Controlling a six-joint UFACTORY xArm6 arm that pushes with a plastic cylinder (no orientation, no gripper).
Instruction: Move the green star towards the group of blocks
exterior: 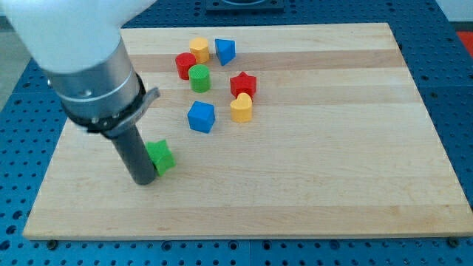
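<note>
- Camera view, far left: my arm comes in from the view's top-left corner, a pale housing over a grey collar, ending in the straight dark rod.
- My tip [143, 179] rests on the wooden board [332, 192] in its lower-left part. There is no pincer on this rig (only the rod), so it has nothing that opens or closes and it holds nothing.
- Just to the right of my tip, touching the rod's side as far as I can see, sits the green star [161, 157]. The rod covers its left edge.
- The green star lies well apart from the other blocks, below and to the left of them.
- Next to the right, in the upper middle of the board, is the group. Its leftmost piece is the red cylinder [185, 65], with the green cylinder [199, 77] just beside it, lower right.
- A yellow block [199, 49] (shape hard to make out) sits above those two, and a blue block [225, 51] is just to its right.
- Lower down, the blue cube [201, 117] stands nearest the green star, though a clear stretch of bare wood separates them.
- Furthest right are the red star [242, 83] and, touching it from below, the yellow heart [241, 108].
</note>
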